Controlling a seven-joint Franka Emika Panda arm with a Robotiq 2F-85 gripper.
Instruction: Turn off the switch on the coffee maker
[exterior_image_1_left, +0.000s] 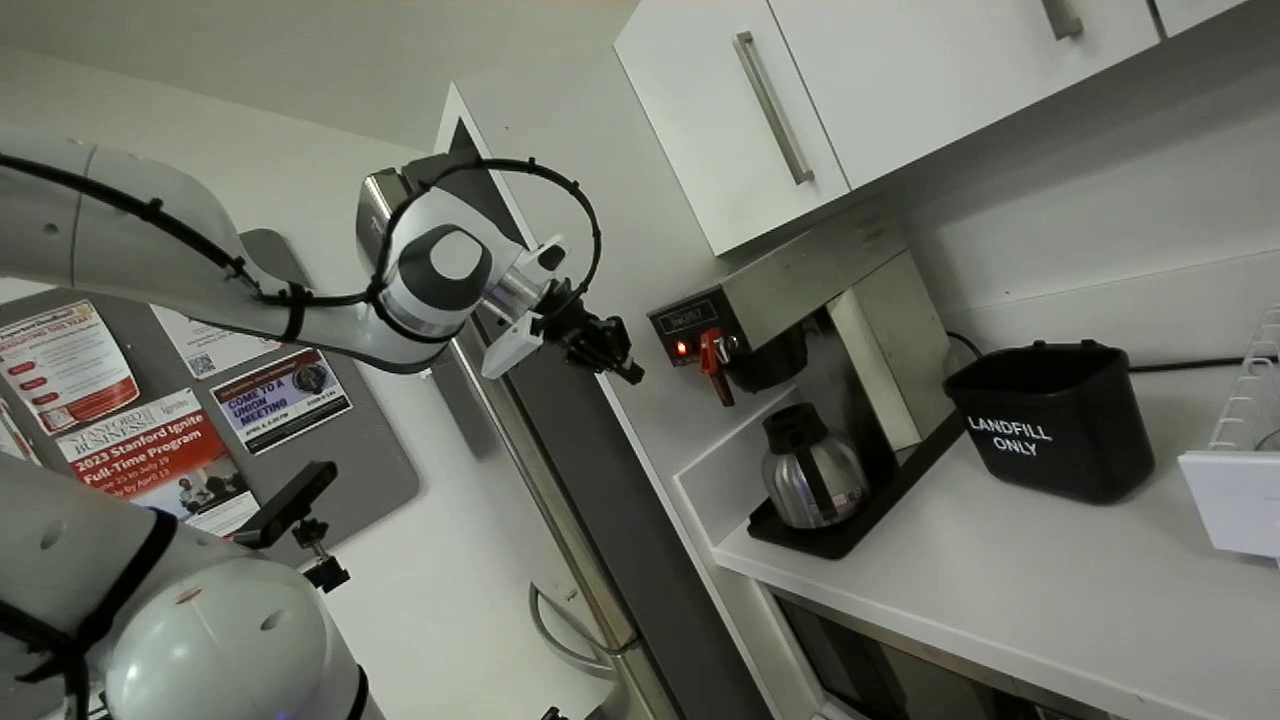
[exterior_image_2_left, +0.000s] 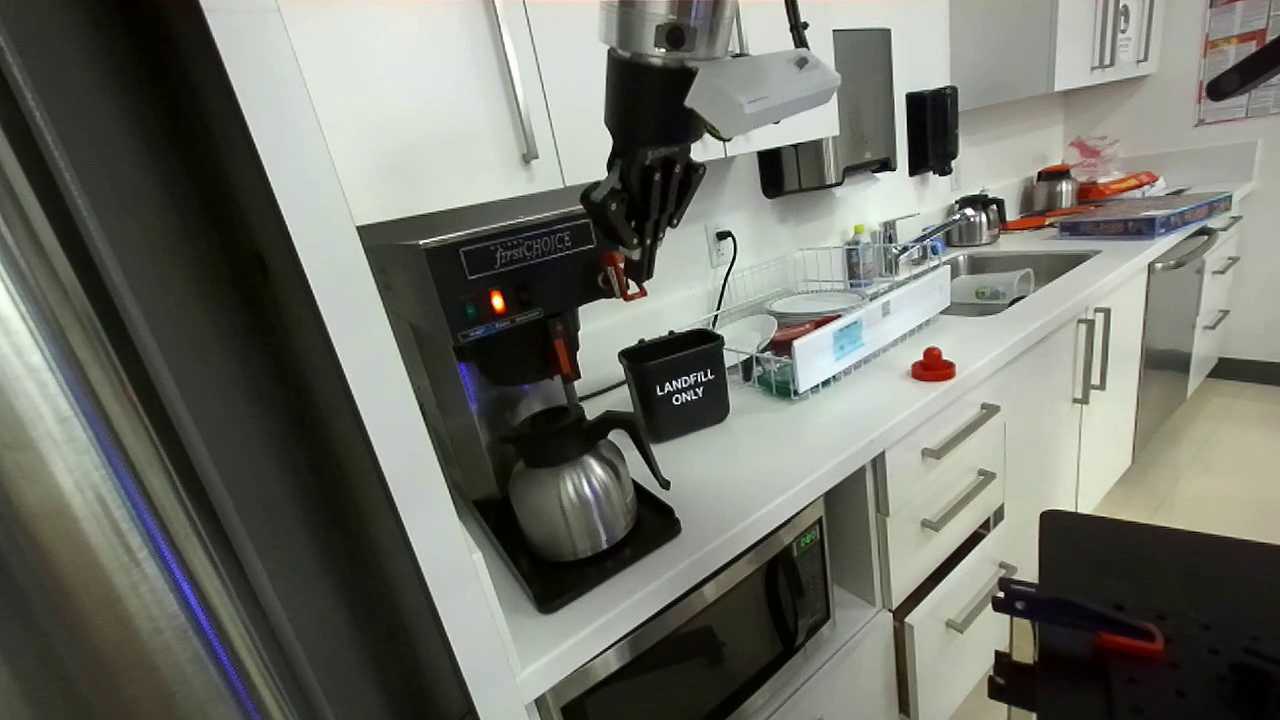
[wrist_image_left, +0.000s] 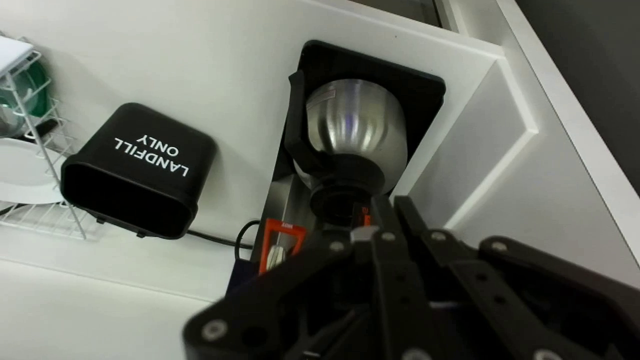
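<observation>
The coffee maker (exterior_image_1_left: 815, 275) has a dark front panel, metal body and black base; it also shows in an exterior view (exterior_image_2_left: 400, 255). Its small switch glows orange-red on the panel in both exterior views (exterior_image_1_left: 682, 348) (exterior_image_2_left: 497, 300). A steel carafe with black lid (exterior_image_1_left: 815, 480) stands on the base, also in the wrist view (wrist_image_left: 357, 117). My gripper (exterior_image_1_left: 634, 368) is shut and empty, fingertips in front of the panel and apart from it. In an exterior view the gripper (exterior_image_2_left: 645, 265) overlaps the red tap handle. In the wrist view the gripper (wrist_image_left: 392, 202) hides the switch.
A red hot-water tap handle (exterior_image_2_left: 622, 278) projects beside the switch. White cabinets (exterior_image_1_left: 735, 120) hang above the machine. A tall steel fridge (exterior_image_1_left: 560, 480) stands beside it. A black landfill bin (exterior_image_2_left: 675, 385) and a dish rack (exterior_image_2_left: 870, 330) stand on the counter.
</observation>
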